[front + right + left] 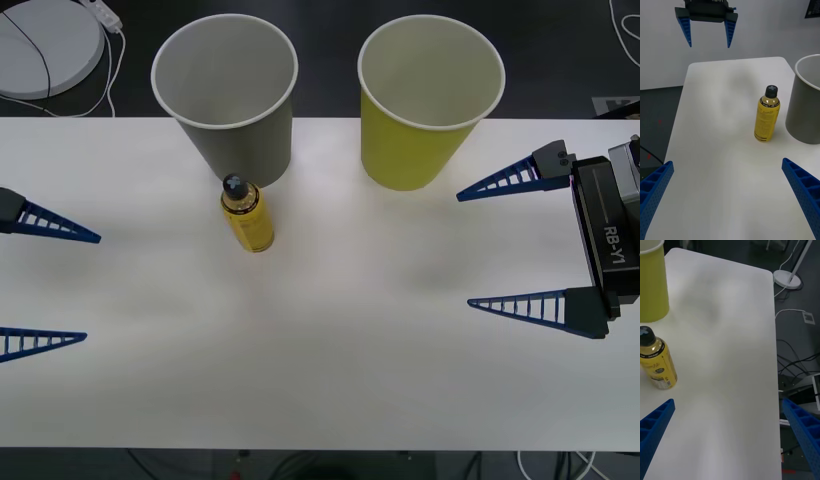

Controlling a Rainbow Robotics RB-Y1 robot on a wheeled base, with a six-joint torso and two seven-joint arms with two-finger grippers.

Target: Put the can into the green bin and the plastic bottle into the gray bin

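The plastic bottle (247, 215), with its yellow label and black cap, stands upright just in front of the gray bin (245, 150) at the back left. To the right of that bin stands the green bin (410, 155). My left gripper (93, 288) is open at the table's left edge, and my right gripper (463, 250) is open at the right, both well away from the bottle. In the right wrist view the bottle (767, 120) stands beside the gray bin (805, 108), with the left gripper (709, 46) far beyond. The left wrist view has the bottle (657, 363) and the green bin (653, 288). The can is out of view.
The white table (350, 350) is bare across its middle and front. A round white base (45, 45) with cables lies on the dark floor behind the back left corner. Beyond the table's front right corner, a lamp base (788, 277) and cables are on the floor.
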